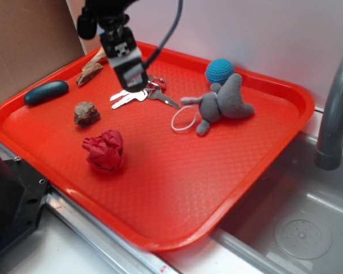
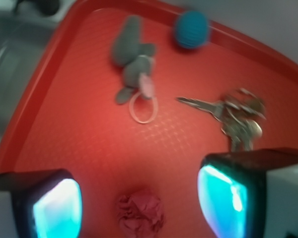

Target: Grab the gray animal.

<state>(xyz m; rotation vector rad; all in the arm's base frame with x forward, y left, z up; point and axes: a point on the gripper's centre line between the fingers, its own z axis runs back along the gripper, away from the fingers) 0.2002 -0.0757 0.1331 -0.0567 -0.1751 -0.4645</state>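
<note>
Here my claw (image 1: 135, 80) hangs over the far left part of the red tray (image 1: 177, 188), its two fingers (image 2: 223, 198) spread apart with nothing between them; in the wrist view the bare tray floor shows in the gap. Beyond the claw and off to one side lies a bunch of keys (image 1: 138, 95), at the right of the wrist view and partly hidden there by one finger. The gray animal (image 1: 224, 103) lies on its side on the tray, well to the right of the keys in the exterior view and apart from my claw. A white ring (image 1: 185, 120) lies flat against the animal on its near side, touching or just overlapping it. A teal crocheted ball (image 1: 219, 70) sits just beyond the animal, close to the tray's far rim. A crumpled red wad (image 1: 105, 150) rests nearer the camera than the keys; in the wrist view it appears low between my fingers. Left of the keys are a brownish rock (image 1: 86, 113), a dark teal oblong object (image 1: 46, 92) and a pale pointed piece (image 1: 90, 72). The tray spans a steel sink (image 1: 297, 228), beside a gray faucet (image 1: 336, 108).
</note>
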